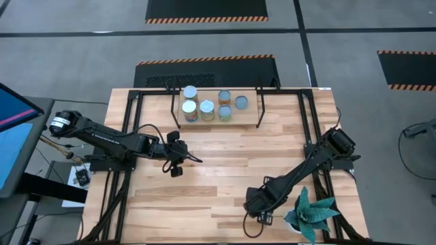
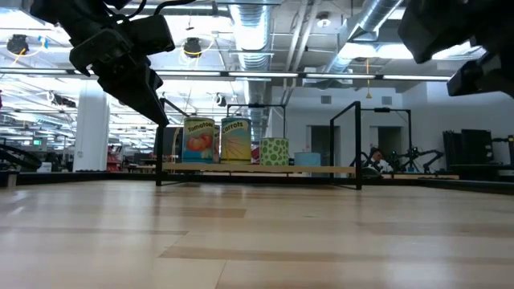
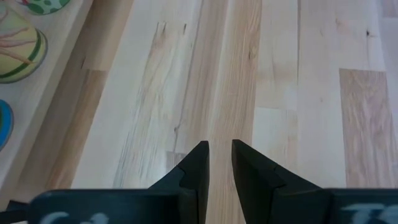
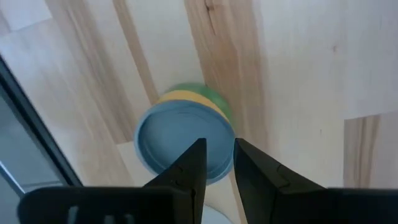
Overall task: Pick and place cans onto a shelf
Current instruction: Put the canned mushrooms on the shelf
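The right gripper [image 4: 219,144] has its dark fingers [image 4: 189,177] a narrow gap apart with nothing clamped between them. They hang over the round blue-grey top of a can [image 4: 177,140] that stands upright on the bench [image 1: 225,170]. A yellow and green label shows at the can's far edge. The can is much wider than the gap, and the fingers are not around it.

This gripper and the can are well apart from the shelf [image 1: 248,117], out past its front edge and towards its right end. A spiky green plant [image 1: 310,211] stands just beside them, on the side away from the shelf. From above, the can itself is hidden under the arm.

The left gripper [image 3: 219,146] is over bare bench near the shelf's left front corner, clear of the board. Its fingers are also slightly apart and hold nothing.

The shelf is a low, light wooden board on thin black legs, set at the back of the bench. Six other cans [image 1: 207,110] stand upright on it, crowded over its left and middle parts, while its right end is bare. From bench height, three labels face forward along the shelf's front edge: a tomato tin [image 2: 200,140], a carrot tin [image 2: 236,140] a small gap from it, and a shorter green spotted tin [image 2: 274,151] just beside that.
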Available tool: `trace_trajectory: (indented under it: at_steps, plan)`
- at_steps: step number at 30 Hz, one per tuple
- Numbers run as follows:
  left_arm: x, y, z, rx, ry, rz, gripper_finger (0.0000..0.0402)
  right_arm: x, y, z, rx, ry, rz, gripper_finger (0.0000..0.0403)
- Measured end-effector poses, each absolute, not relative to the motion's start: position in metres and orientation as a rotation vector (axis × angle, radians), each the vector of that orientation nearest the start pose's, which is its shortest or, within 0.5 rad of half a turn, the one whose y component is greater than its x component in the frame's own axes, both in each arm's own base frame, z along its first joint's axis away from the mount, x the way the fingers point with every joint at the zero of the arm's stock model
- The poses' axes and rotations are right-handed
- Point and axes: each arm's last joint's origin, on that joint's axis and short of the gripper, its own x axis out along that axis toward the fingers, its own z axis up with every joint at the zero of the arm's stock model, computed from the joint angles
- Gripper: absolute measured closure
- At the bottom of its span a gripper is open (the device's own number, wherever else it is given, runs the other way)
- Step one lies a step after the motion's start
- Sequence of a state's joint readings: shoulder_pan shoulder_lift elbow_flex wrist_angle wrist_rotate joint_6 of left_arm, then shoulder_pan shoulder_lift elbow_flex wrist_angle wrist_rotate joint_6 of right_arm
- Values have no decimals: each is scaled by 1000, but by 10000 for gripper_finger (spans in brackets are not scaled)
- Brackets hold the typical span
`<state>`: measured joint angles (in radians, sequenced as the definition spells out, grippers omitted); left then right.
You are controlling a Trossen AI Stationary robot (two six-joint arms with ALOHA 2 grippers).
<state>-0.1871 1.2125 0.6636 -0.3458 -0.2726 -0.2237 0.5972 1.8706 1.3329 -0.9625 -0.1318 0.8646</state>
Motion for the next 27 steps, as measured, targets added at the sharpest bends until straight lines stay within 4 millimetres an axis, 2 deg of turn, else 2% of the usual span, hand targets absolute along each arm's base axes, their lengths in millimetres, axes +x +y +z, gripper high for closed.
trace_trajectory:
  at_steps: [8,19,27]
  plan:
    - [225,-35,199,-7,856,177,343,276,197,171,327,1607,-119,297]
    - [225,-35,199,-14,855,179,343,280,198,170,315,1550,-113,297]
    - [225,-35,200,-15,855,179,343,287,204,149,332,1594,-106,297]
